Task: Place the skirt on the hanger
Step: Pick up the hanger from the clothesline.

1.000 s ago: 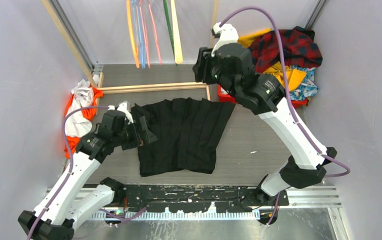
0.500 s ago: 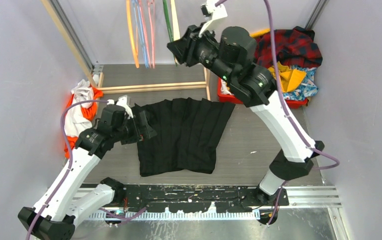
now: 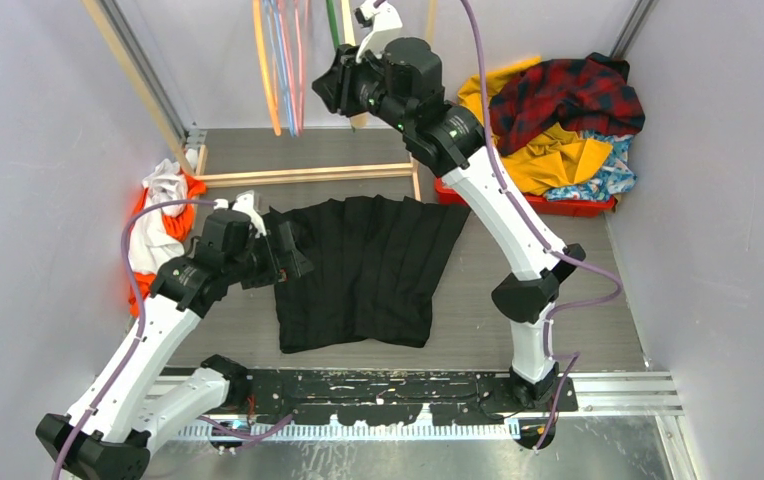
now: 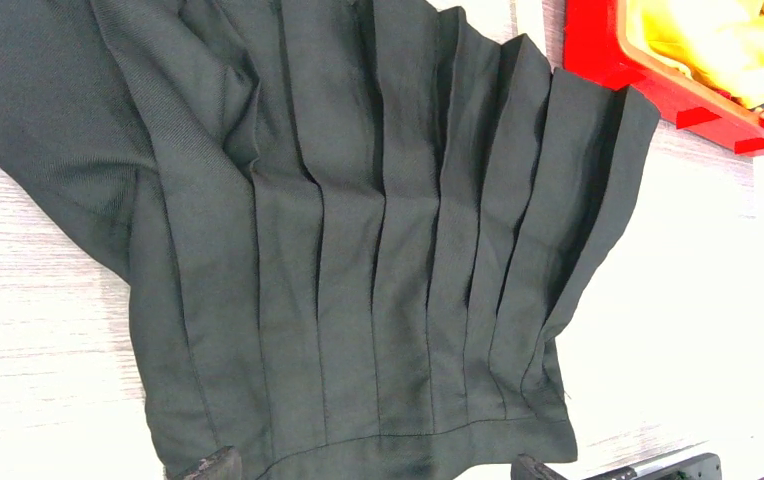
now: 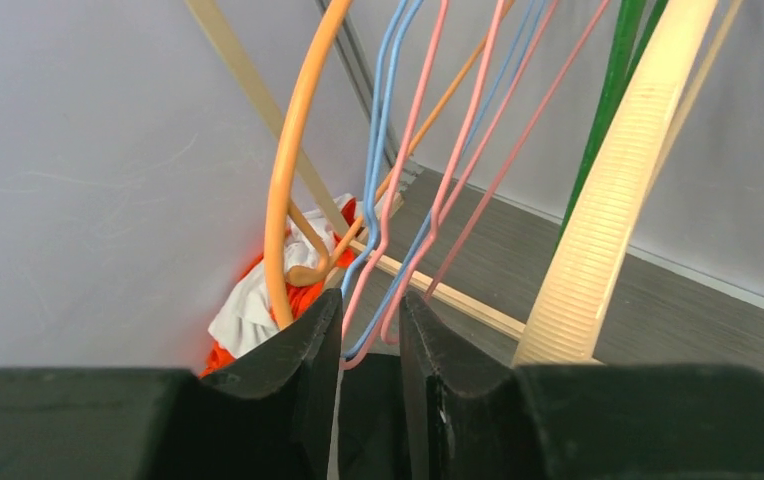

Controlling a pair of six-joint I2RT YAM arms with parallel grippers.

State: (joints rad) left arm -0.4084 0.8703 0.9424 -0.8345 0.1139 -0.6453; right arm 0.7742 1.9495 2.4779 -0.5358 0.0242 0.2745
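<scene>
**Surface** (image 3: 518,290): grey wood-grain, carrying the work.

**Skirt** (image 3: 368,270): lies flat at centre of the surface, between the two arms. The narrow stitched band faces the arm bases and the wider edge faces the far rack. The pleats run near to far along that axis, fanning outward. It is plain black and knife-pleated, and its left side is rumpled.

**Bin** (image 3: 558,205): red, at far right, heaped with clothes.

**Left fingers** (image 4: 208,465): spread wide, holding nothing, poised over the skirt's left part.

**Right fingers** (image 5: 298,370): raised at the rack, nearly together. Thin pink and blue hanger wires (image 5: 379,235) sit in the gap, but whether they are clamped cannot be told.
</scene>
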